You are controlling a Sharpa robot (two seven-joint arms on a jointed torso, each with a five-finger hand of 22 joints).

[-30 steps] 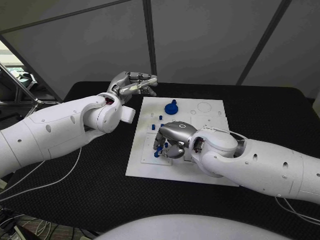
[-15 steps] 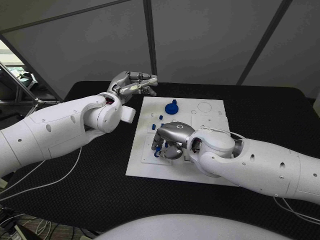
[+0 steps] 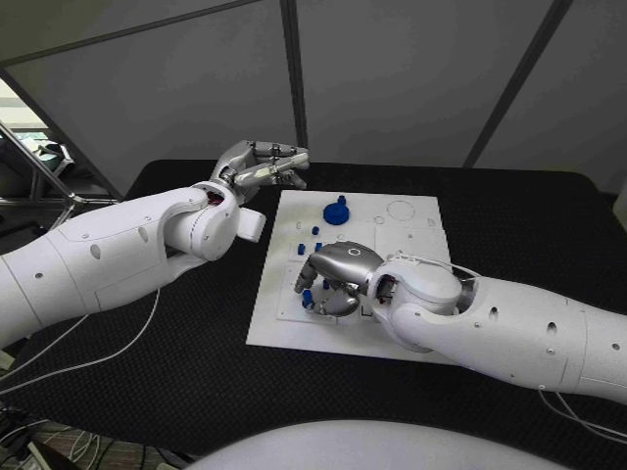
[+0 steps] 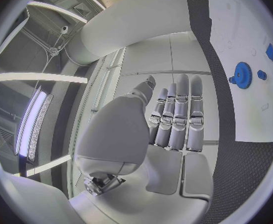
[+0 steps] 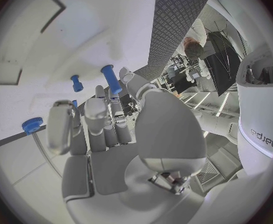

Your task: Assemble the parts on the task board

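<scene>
The white task board (image 3: 412, 223) lies mid-table, also in the left wrist view (image 4: 251, 30). A blue gear-like part (image 3: 336, 209) (image 4: 240, 74) stands at its far end, with small blue pegs (image 3: 316, 230) beside it. My right hand (image 3: 336, 279) (image 5: 105, 134) hovers low over the board's left middle, fingers curled. Its thumb and a fingertip are parted around a blue peg (image 5: 111, 79). Another blue peg (image 5: 77, 83) and a blue knob (image 5: 32, 125) stand close by. My left hand (image 3: 265, 162) (image 4: 174, 119) hangs above the table off the board's far left corner, fingers straight, holding nothing.
Black textured table (image 3: 172, 352) surrounds the board, with free room left, right and in front. My right forearm (image 3: 525, 328) crosses the board's near right corner. Grey panels stand behind the table.
My right hand has shifted slightly toward the board's left and near side with its fingers still curled. The left hand has not moved.
</scene>
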